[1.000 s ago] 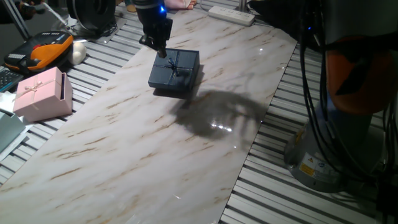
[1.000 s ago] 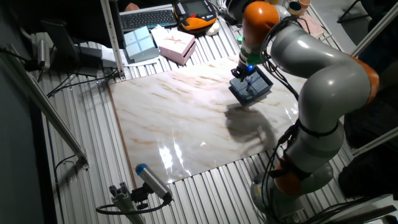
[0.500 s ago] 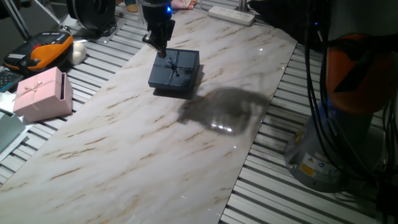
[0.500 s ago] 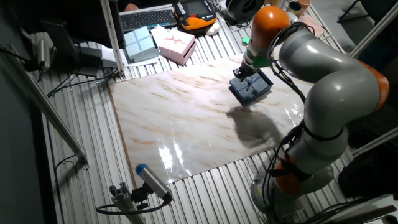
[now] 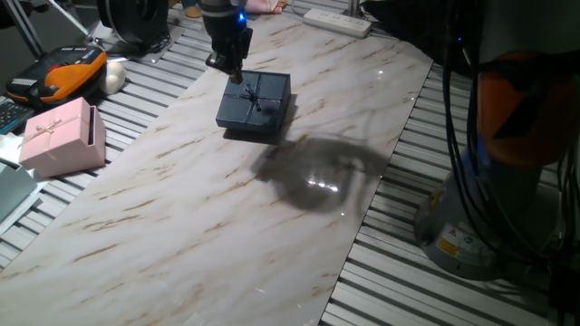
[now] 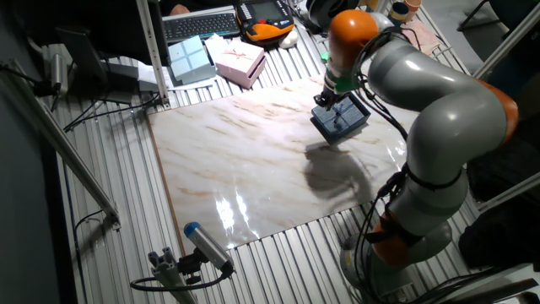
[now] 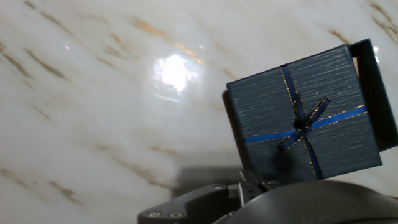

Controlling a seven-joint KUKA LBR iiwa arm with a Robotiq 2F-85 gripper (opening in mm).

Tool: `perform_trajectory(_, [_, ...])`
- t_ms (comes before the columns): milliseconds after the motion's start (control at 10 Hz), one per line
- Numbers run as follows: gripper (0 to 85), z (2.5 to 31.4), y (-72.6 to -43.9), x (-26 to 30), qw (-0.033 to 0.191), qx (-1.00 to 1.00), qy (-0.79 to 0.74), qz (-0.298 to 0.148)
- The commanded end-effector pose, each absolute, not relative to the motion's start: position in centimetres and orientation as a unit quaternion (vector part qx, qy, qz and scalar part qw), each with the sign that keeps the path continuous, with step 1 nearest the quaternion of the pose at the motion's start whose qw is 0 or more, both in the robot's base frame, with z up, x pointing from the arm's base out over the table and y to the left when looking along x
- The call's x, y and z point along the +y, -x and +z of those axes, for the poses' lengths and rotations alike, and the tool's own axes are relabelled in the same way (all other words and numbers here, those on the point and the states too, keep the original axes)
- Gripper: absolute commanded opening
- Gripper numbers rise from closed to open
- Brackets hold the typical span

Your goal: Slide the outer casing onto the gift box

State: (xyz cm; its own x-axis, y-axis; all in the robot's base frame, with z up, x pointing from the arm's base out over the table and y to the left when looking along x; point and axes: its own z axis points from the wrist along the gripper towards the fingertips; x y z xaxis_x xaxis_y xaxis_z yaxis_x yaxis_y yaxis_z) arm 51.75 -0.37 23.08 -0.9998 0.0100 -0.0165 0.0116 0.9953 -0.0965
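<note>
The navy casing with its ribbon bow lies on the marble counter, almost fully over the gift box, whose dark edge shows along one side in the hand view. The hand stands at the casing's far edge, apparently touching it; its fingers are closed. To finish well, the push should probably run straight along the sleeve, low and gentle, so the casing seats squarely without skewing or dragging the box.
</note>
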Motion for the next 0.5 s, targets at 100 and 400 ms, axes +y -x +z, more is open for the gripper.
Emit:
perform_trajectory(100, [0.0, 22.3, -51.7, -0.4, 0.009, 0.998, -0.002, -0.066])
perform_trajectory(400, [0.0, 18.6, -51.3, -0.5, 0.024, 0.997, 0.003, -0.075])
